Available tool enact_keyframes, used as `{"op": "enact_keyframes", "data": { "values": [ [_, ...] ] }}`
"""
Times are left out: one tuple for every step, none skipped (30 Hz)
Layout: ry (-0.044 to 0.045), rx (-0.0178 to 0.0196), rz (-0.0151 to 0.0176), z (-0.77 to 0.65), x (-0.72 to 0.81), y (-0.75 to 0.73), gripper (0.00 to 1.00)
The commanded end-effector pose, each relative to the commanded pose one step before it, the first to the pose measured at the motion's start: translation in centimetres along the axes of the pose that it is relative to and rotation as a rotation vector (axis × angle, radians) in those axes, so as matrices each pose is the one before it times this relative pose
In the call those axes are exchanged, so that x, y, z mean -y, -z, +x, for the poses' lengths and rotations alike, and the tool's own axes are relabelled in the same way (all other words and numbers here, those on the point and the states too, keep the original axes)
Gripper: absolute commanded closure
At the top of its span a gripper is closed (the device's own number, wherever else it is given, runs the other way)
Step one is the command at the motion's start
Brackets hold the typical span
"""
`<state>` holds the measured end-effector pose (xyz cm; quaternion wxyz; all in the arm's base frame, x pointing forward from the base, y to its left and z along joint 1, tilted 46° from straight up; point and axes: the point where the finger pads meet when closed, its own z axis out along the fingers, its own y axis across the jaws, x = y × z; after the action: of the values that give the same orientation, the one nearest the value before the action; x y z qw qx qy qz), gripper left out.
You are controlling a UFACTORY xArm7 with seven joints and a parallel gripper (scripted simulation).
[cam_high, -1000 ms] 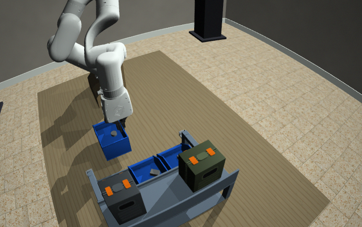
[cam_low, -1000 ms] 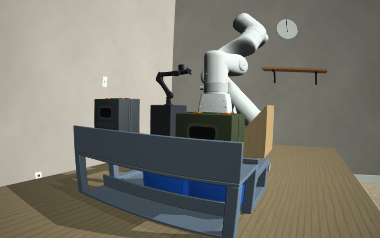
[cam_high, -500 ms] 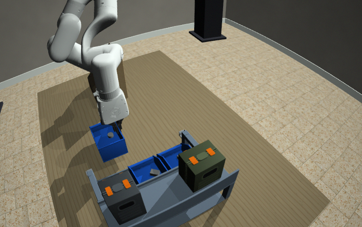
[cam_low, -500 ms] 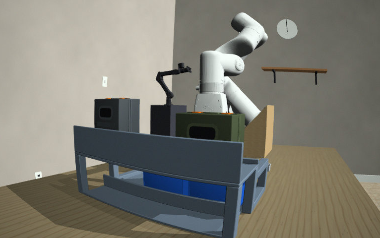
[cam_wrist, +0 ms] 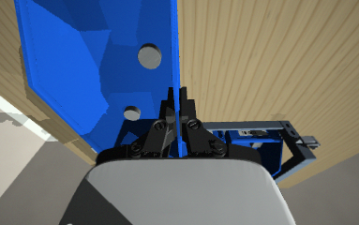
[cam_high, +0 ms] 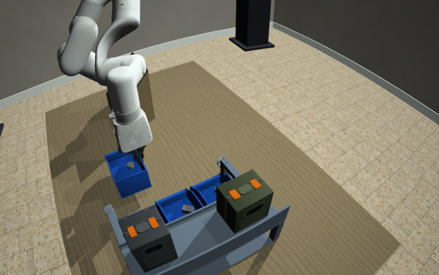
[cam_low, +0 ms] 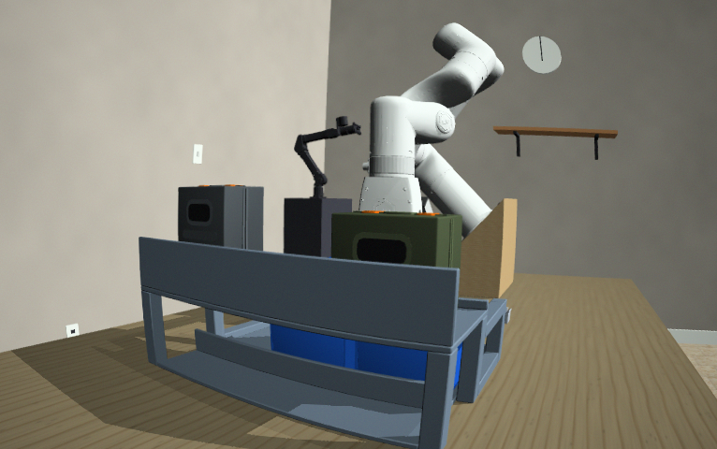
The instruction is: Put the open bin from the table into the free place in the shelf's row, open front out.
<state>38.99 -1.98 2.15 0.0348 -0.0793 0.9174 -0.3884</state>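
While the bin [cam_high: 132, 184] [cam_wrist: 68, 80] hangs short of the shelf [cam_high: 231, 242] [cam_low: 294, 290] [cam_wrist: 242, 125], gripped by one side wall, good handling would be: slow carriage, floor level, rear end foremost, clear over the lip, then down and in under the board. Gripper [cam_high: 140, 157] [cam_wrist: 178, 97], one, all but closed, pinching that thin wall. Contents and company: round parts [cam_high: 130, 165] [cam_wrist: 149, 55] in the held bin, two seen; shelved bins [cam_high: 171, 204] [cam_low: 311, 345], two; cases atop, two, one grey [cam_high: 166, 239] [cam_low: 222, 217], one green [cam_high: 228, 211] [cam_low: 344, 228].
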Motion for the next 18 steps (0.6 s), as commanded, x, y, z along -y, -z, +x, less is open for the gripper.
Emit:
{"op": "enact_keyframes", "data": {
  "values": [
    [0.00194, 0.00416, -0.0017, -0.166, 0.17, 0.141, 1.0],
    [0.0, 0.0, 0.0, 0.0, 0.0, 0.0, 1.0],
    [0.0, 0.0, 0.0, 0.0, 0.0, 0.0, 1.0],
    [0.0, 0.0, 0.0, 0.0, 0.0, 0.0, 1.0],
    [0.0, 0.0, 0.0, 0.0, 0.0, 0.0, 1.0],
    [0.0, 0.0, 0.0, 0.0, 0.0, 0.0, 1.0],
    [0.0, 0.0, 0.0, 0.0, 0.0, 0.0, 1.0],
    [0.0, 0.0, 0.0, 0.0, 0.0, 0.0, 1.0],
    [0.0, 0.0, 0.0, 0.0, 0.0, 0.0, 1.0],
    [0.00023, 0.00007, 0.0, -0.02, 0.432, -0.008, 1.0],
    [-0.00006, -0.00002, 0.00003, -0.018, 0.45, -0.011, 1.0],
    [-0.00006, -0.00002, 0.00003, -0.018, 0.45, -0.011, 1.0],
    [-0.00006, -0.00002, 0.00003, -0.018, 0.45, -0.011, 1.0],
    [-0.00006, -0.00002, 0.00003, -0.018, 0.45, -0.011, 1.0],
    [0.0, 0.0, 0.0, 0.0, 0.0, 0.0, 1.0],
    [0.0, 0.0, 0.0, 0.0, 0.0, 0.0, 1.0],
    [0.0, 0.0, 0.0, 0.0, 0.0, 0.0, 1.0],
    [0.0, 0.0, 0.0, 0.0, 0.0, 0.0, 1.0]
  ]
}}
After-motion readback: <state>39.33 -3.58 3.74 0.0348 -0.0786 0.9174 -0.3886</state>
